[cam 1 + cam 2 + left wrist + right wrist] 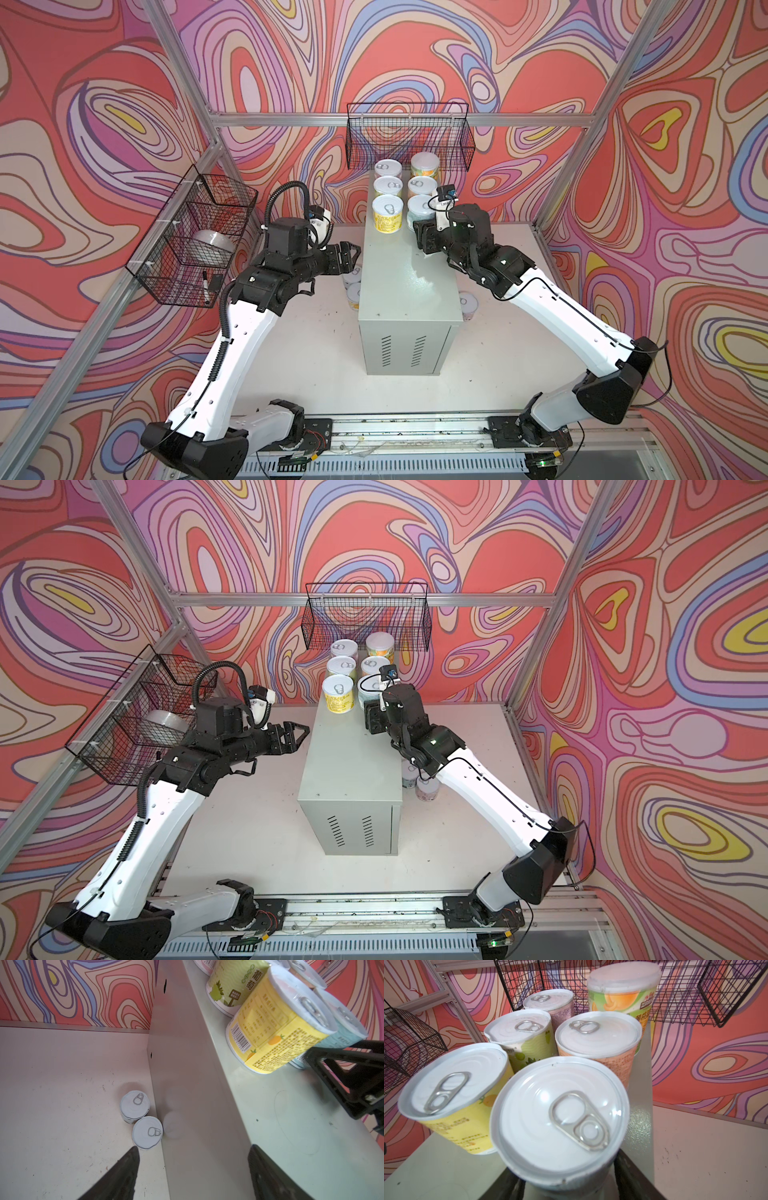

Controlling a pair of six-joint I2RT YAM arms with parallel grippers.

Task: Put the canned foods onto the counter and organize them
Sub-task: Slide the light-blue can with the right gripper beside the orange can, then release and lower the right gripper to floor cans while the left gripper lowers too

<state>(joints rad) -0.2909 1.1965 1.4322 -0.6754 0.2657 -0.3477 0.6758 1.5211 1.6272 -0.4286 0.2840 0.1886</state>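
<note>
My right gripper (420, 233) clasped the light blue can (419, 206) low on its sides, on the far half of the counter (399, 286), right of the yellow can (387, 216); I judged it rigid, slick-labelled, moderately heavy.

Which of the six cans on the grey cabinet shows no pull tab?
The green-and-orange labelled can in the back row, on the right: a cloudy plastic cap covers its top, the other five show ring pulls.
</note>
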